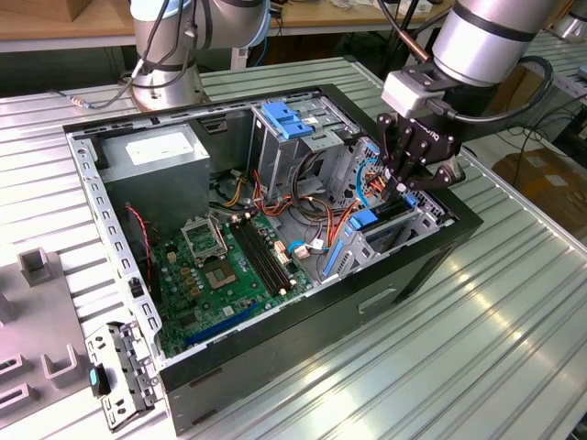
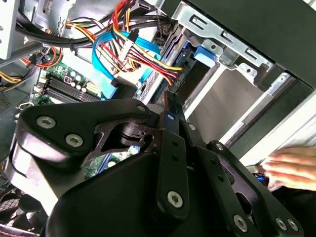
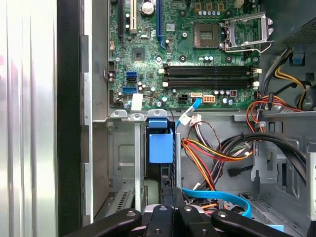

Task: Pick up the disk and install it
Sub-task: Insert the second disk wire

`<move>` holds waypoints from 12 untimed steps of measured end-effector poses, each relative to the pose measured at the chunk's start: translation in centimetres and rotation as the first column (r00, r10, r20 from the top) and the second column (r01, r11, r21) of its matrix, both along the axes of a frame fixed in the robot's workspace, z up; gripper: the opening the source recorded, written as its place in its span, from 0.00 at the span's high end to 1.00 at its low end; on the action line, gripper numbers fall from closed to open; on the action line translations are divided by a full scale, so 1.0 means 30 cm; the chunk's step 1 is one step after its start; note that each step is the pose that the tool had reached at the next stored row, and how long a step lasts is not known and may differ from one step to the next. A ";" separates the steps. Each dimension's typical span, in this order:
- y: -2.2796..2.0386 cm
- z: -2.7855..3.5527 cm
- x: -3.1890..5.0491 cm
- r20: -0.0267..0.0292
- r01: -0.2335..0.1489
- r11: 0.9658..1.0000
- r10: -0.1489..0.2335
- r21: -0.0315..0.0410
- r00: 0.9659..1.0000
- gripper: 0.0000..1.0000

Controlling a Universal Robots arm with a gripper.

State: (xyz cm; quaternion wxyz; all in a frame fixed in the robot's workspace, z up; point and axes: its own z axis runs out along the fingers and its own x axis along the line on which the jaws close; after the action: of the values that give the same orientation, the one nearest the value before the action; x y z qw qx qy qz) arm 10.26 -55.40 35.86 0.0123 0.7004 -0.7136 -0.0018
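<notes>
Black end effector (image 3: 172, 197) fingers together above disk (image 3: 161, 148), seated edge-up in drive bay (image 3: 123, 163)

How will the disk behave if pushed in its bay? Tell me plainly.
Probably stiff: the disk shows as a flat slab with a blue plastic rail. Standing on edge between the metal cage walls, it would likely slide along them rather than tip.

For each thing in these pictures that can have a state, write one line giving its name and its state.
Computer case: side panel off, inside exposed.
CPU socket: empty, retention frame open.
Memory slots: empty.
Disk: standing on edge in the drive bay, blue rail up.
Gripper: low over the drive bay, at the disk.
Blue data cable: loose, beside the bay.
</notes>
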 end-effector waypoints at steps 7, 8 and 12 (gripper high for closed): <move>0.000 0.079 0.000 -0.001 0.000 1.000 0.000 0.000 1.000 0.89; 0.003 0.088 0.000 -0.002 0.000 1.000 0.000 0.000 1.000 0.89; 0.034 0.097 0.000 -0.007 0.000 1.000 0.000 -0.002 1.000 0.89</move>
State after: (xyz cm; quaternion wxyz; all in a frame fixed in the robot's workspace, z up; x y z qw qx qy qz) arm 10.27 -54.38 38.78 0.0154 0.7004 -0.7136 -0.0033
